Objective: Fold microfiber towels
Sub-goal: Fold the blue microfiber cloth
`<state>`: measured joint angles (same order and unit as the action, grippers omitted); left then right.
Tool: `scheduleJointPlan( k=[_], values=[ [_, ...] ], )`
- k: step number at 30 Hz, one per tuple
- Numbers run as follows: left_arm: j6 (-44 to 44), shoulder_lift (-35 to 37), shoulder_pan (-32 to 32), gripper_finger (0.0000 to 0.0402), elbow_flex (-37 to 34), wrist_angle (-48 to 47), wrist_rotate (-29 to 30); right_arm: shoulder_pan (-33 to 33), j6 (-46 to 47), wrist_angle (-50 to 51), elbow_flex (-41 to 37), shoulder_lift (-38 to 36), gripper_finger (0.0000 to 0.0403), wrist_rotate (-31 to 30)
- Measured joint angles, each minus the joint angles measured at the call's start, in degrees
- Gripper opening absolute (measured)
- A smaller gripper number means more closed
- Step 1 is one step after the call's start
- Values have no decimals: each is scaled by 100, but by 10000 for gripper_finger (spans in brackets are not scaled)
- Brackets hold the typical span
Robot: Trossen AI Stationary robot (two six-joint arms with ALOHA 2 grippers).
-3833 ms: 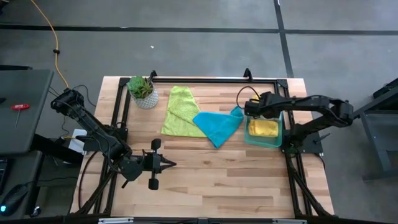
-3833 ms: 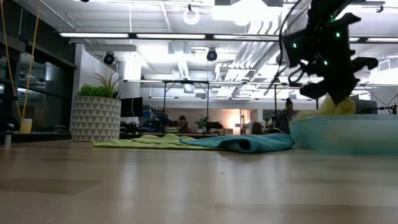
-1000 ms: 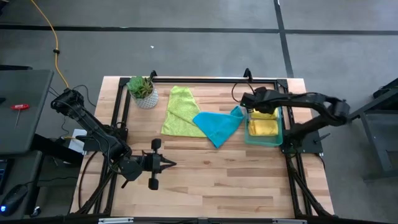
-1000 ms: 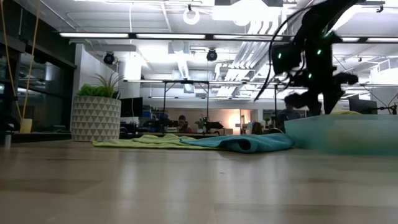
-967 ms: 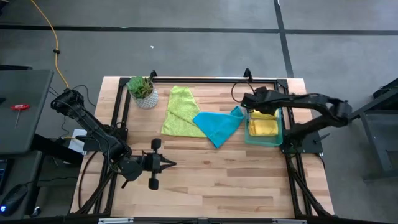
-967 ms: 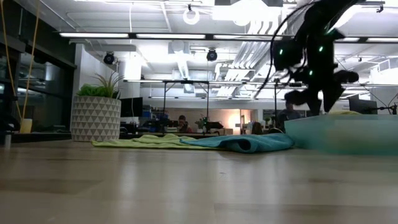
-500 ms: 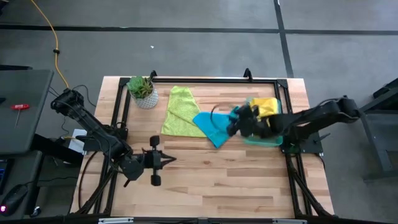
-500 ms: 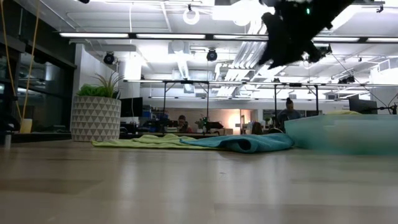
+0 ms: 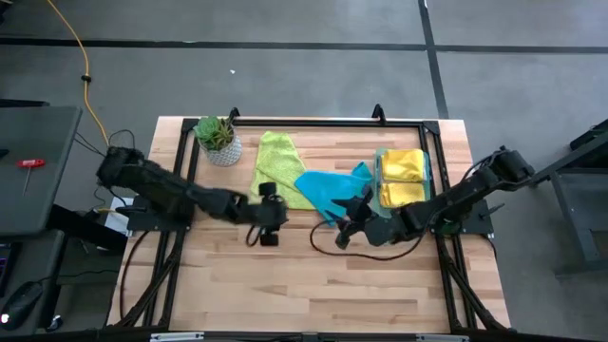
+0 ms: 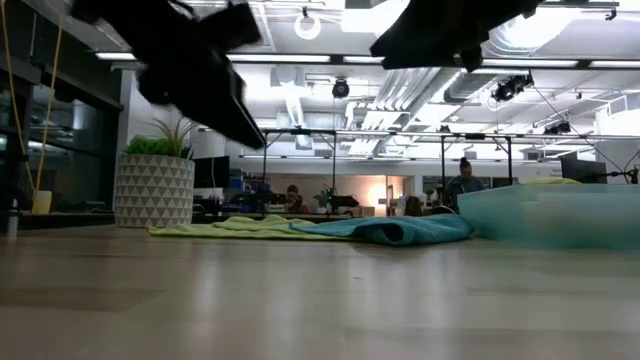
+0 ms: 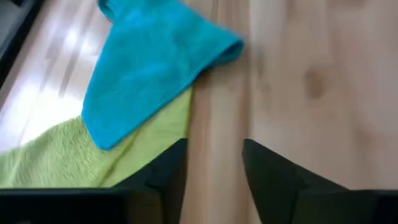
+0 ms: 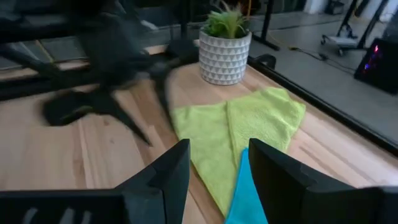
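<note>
Kid: Towels first! Where are they?

Helper: Look down from above. The teal towel [image 9: 330,193] lies in the middle of the table [image 9: 313,285], a bit to the upper side. It covers one corner of the green towel [image 9: 274,171] on its left. Two yellow towels sit in the tray [image 9: 427,175] at the right.

Kid: What are the arms doing?

Helper: Both are over the table, close to the pile. The left gripper [image 9: 271,215] is just below the green towel. The right gripper [image 9: 348,232] is just below the teal one. Both have their fingers apart, with nothing in them.

Kid: So no folding yet?

Helper: I think not. Next, each should pinch a towel edge.

Kid: And the rest?

Helper: Pale wood table, a plant [image 9: 217,139] at its upper left. Far behind is a big bright room, with a person [image 10: 462,180] sitting far off.
</note>
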<state>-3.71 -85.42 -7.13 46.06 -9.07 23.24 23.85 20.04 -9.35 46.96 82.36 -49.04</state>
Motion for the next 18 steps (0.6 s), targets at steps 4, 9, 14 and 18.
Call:
scheduleJointPlan(
  k=[4,9,14,18],
  values=[
    [1527,-542,756,184,217,-4,-582,163,-168,16,0,-58,157,-30],
    [2705,-1106,1505,195,686,-151,-644,285,-261,12,0,-72,157,-35],
    [2738,-1576,2335,181,1346,-850,-1373,290,-318,22,0,-72,157,-32],
    [2537,-1975,2788,162,1628,-1121,-2177,290,-320,7,0,-72,157,-32]
  ],
)
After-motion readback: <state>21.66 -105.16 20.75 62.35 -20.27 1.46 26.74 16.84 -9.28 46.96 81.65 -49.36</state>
